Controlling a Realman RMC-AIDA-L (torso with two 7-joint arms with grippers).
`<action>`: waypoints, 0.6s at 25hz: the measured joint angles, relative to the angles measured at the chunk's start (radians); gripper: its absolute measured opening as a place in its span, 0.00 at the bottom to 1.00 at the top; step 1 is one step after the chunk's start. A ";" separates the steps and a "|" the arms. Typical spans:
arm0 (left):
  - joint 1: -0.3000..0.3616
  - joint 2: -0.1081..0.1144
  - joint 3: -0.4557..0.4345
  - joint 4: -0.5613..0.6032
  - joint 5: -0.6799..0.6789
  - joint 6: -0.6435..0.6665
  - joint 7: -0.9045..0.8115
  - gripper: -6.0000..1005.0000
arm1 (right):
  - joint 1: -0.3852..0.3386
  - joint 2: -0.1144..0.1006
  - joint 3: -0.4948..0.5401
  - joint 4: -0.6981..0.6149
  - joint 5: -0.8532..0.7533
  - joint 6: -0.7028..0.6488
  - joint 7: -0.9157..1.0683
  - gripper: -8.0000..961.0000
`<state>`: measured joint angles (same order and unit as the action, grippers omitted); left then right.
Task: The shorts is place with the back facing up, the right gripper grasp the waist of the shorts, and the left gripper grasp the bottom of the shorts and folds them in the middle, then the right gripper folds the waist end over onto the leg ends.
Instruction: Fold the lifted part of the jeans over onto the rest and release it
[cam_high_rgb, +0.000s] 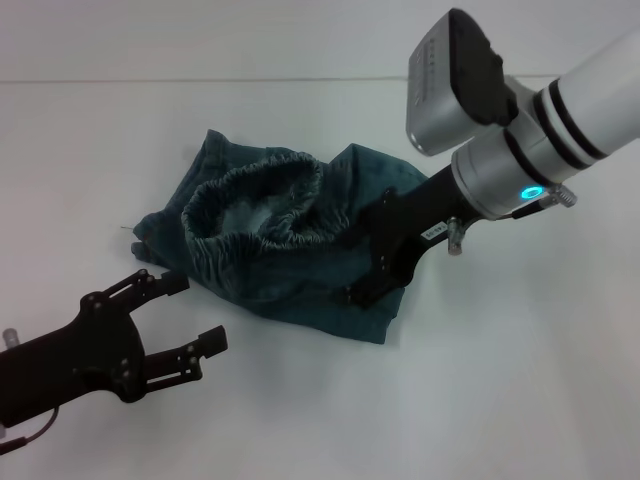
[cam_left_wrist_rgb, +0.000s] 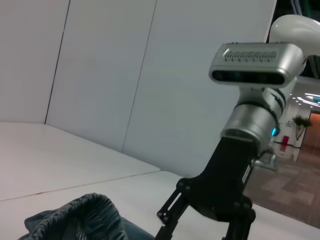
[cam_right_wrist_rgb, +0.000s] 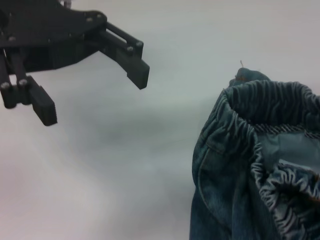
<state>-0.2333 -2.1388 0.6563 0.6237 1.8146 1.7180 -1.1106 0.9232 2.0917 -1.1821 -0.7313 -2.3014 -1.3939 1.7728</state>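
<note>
Beside the crumpled shorts (cam_high_rgb: 290, 250), the left gripper (cam_high_rgb: 190, 315) gapes wide; the right gripper (cam_high_rgb: 365, 285) presses on them, open, not gripping.

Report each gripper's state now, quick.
Left gripper: open, empty, on the near side of the shorts, not touching them.
Right gripper: down on the shorts; open, not gripping.

Spread left tool (cam_right_wrist_rgb: 92, 92) hangs apart from bunched shorts (cam_right_wrist_rgb: 250, 170).
</note>
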 joint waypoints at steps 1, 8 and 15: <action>-0.001 -0.001 0.000 0.000 0.000 0.000 0.000 0.91 | 0.002 0.002 -0.003 0.010 0.004 0.013 -0.016 0.79; -0.006 -0.006 0.002 0.000 0.000 0.000 0.000 0.91 | -0.015 0.002 -0.036 0.007 0.040 0.077 -0.075 0.77; -0.019 -0.010 0.002 -0.004 0.000 -0.005 -0.004 0.91 | -0.016 0.001 -0.037 0.038 0.041 0.146 -0.146 0.76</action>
<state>-0.2526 -2.1492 0.6581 0.6202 1.8147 1.7134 -1.1147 0.9076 2.0927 -1.2194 -0.6938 -2.2604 -1.2479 1.6263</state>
